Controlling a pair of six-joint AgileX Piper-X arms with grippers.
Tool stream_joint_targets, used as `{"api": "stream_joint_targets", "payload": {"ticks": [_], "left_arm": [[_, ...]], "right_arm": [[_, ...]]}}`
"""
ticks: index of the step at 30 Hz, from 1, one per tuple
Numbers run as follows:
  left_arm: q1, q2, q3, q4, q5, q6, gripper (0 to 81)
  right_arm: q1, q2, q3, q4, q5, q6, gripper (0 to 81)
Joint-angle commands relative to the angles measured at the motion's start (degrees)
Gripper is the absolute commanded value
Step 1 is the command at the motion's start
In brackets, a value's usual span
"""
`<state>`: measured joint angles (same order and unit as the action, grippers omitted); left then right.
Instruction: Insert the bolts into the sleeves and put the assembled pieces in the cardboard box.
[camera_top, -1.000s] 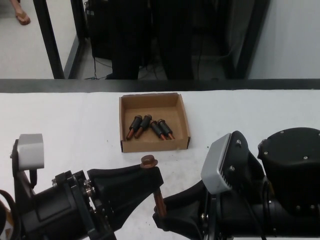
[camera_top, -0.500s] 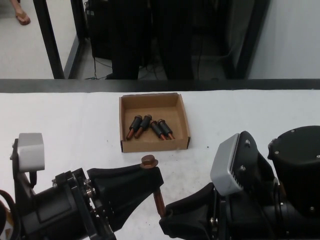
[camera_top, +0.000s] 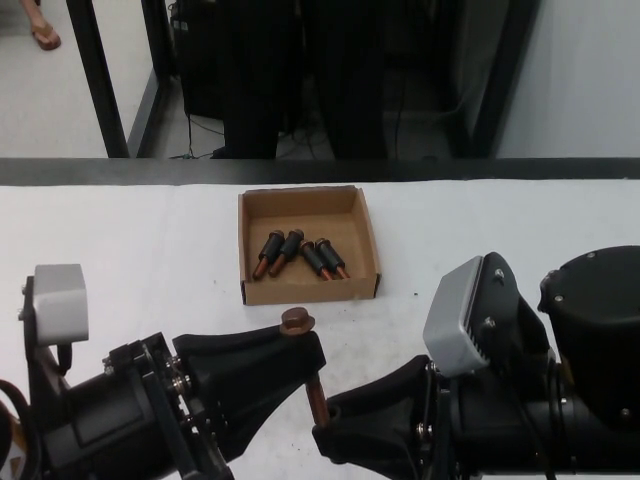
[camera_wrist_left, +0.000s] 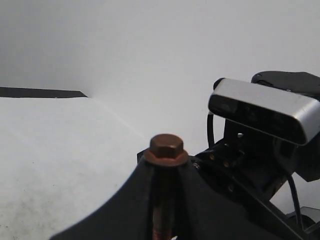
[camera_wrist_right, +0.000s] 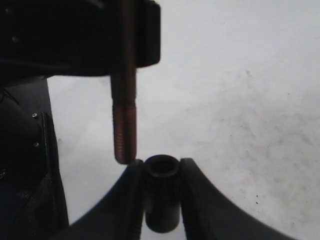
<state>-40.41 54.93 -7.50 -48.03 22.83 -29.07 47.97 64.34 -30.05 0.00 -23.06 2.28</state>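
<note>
Bolt held over sleeve, near the front of the bench

The left pincer (camera_wrist_left: 162, 176) is clamped on a copper-coloured bolt (camera_wrist_left: 165, 150) just below its hexagonal head, with the bolt upright and its threaded end pointing down. The right pincer (camera_wrist_right: 161, 167) grips a dark sleeve (camera_wrist_right: 162, 195) between its two fingers, open mouth up. The bolt's tip hangs just beside the rim of that mouth, not inside it. Farther back on the white bench (camera_top: 130, 230) sits the open cardboard box (camera_top: 305, 292), well apart from both arms, holding four assembled pieces (camera_top: 300, 253) that lie side by side on its floor.
</note>
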Motion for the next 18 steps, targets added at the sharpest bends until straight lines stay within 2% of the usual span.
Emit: {"api": "stream_joint_targets", "payload": {"ticks": [1, 18], "left_arm": [[-0.2, -0.5, -0.1, -0.1, 1.0, 1.8, 0.8], [-0.2, -0.5, -0.1, -0.7, -0.9, 2.6, 0.8]], "right_arm": [[0.0, -0.7, -1.3, -2.2, -0.4, 0.4, 0.3], [0.1, -0.7, -3.0, -2.4, -2.2, 1.3, 0.3]]}}
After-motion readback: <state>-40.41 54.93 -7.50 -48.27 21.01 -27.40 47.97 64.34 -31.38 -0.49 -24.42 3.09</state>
